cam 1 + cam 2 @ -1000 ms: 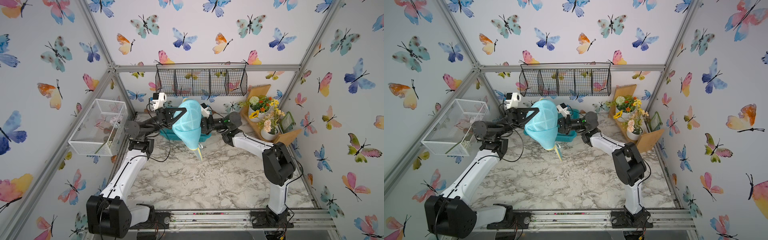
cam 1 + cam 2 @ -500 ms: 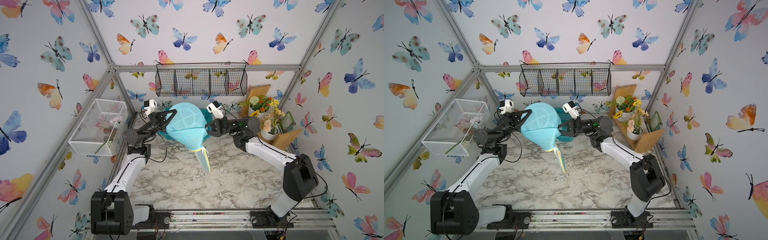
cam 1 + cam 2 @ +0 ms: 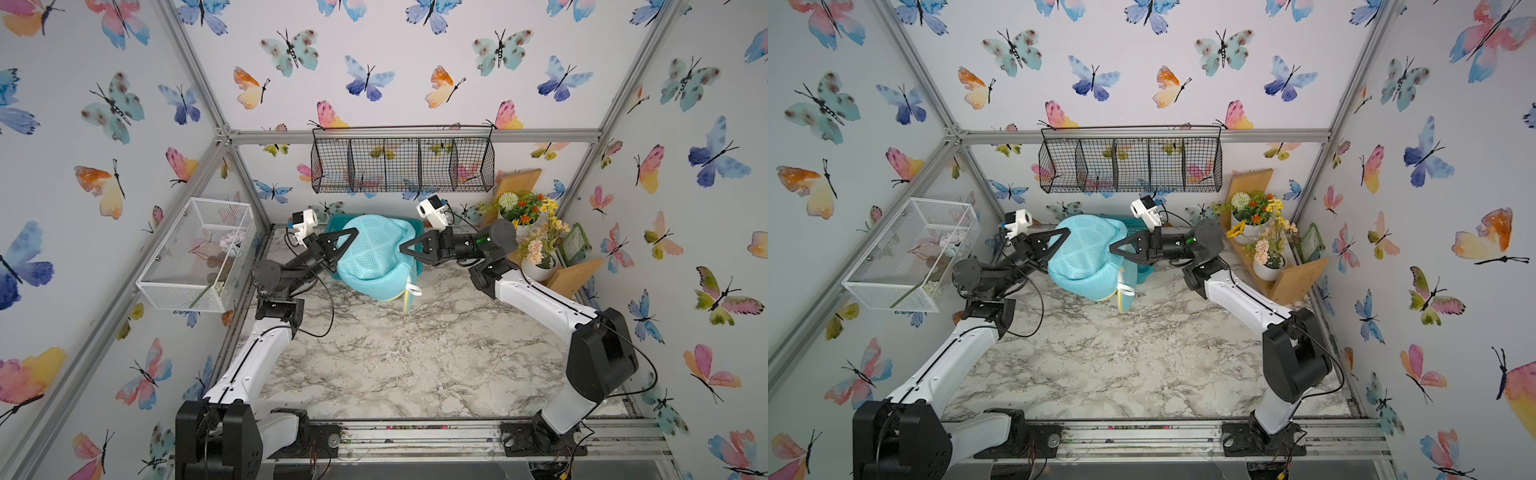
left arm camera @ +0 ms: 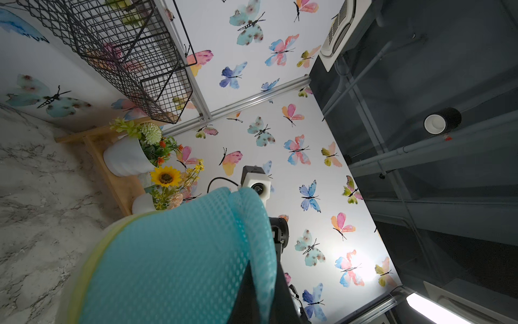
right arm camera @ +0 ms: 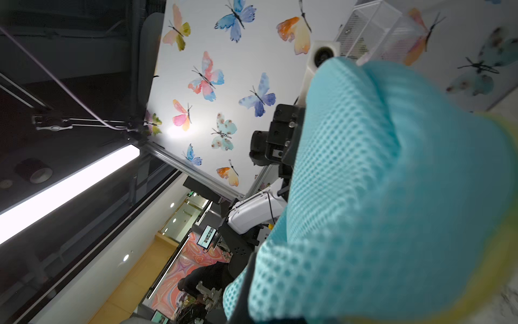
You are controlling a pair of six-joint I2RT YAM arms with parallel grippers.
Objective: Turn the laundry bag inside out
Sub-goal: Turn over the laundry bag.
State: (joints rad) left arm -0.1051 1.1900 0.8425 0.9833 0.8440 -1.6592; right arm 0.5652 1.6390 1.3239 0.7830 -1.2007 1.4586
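The laundry bag (image 3: pixel 374 262) (image 3: pixel 1088 262), light-turquoise mesh with yellow piping along its lower edge, hangs stretched in the air over the back of the marble table (image 3: pixel 395 361). A white loop (image 3: pixel 412 289) dangles from its lower right corner. My left gripper (image 3: pixel 347 241) (image 3: pixel 1059 241) is shut on the bag's left edge, and my right gripper (image 3: pixel 405 249) (image 3: pixel 1115 249) is shut on its right edge. In the left wrist view a fold of the mesh (image 4: pixel 173 266) runs between the dark fingers (image 4: pixel 244 297). In the right wrist view blurred mesh (image 5: pixel 378 196) fills the right half of the frame and covers the jaws.
A teal plastic basket (image 3: pixel 332 222) (image 3: pixel 1138 226) stands on the table behind the bag. A black wire basket (image 3: pixel 401 166) hangs on the back wall and a white wire basket (image 3: pixel 195 253) on the left wall. Flower pots (image 3: pixel 528 216) stand on a wooden shelf at the back right.
Both grippers have drawn apart and the bag has gone from a narrow hanging cone to a wide, flatter shape. Its dangling lower end has come up.
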